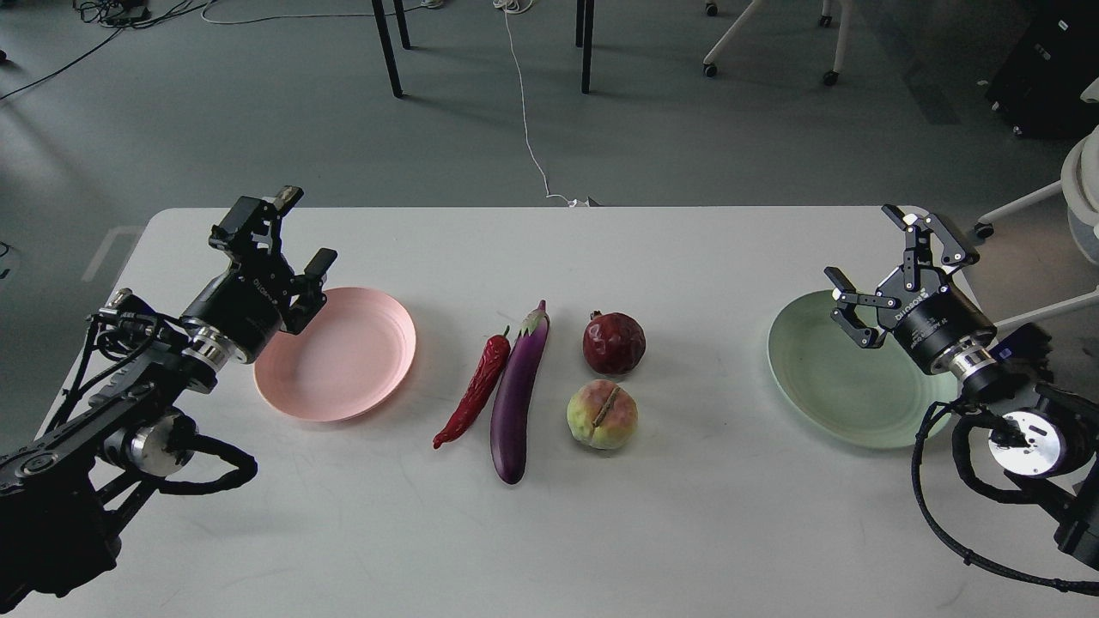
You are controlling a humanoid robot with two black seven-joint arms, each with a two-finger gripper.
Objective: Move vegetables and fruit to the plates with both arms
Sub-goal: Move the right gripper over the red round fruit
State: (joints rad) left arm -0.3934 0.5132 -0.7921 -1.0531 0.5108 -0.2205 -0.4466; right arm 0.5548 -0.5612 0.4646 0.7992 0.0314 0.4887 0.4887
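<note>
Glossy purple eggplant [518,396] lies mid-desk beside the chili [474,390]; I judge it slippery and would grip its middle. Both my left hand [296,233] and right hand [893,275] are spread, empty.

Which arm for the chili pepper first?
Probably left. The chili pepper lies on the left side of the produce row, nearest the pink plate, and the left end effector is open beside that plate. The right end effector is open over the green plate, across the fruit.
</note>
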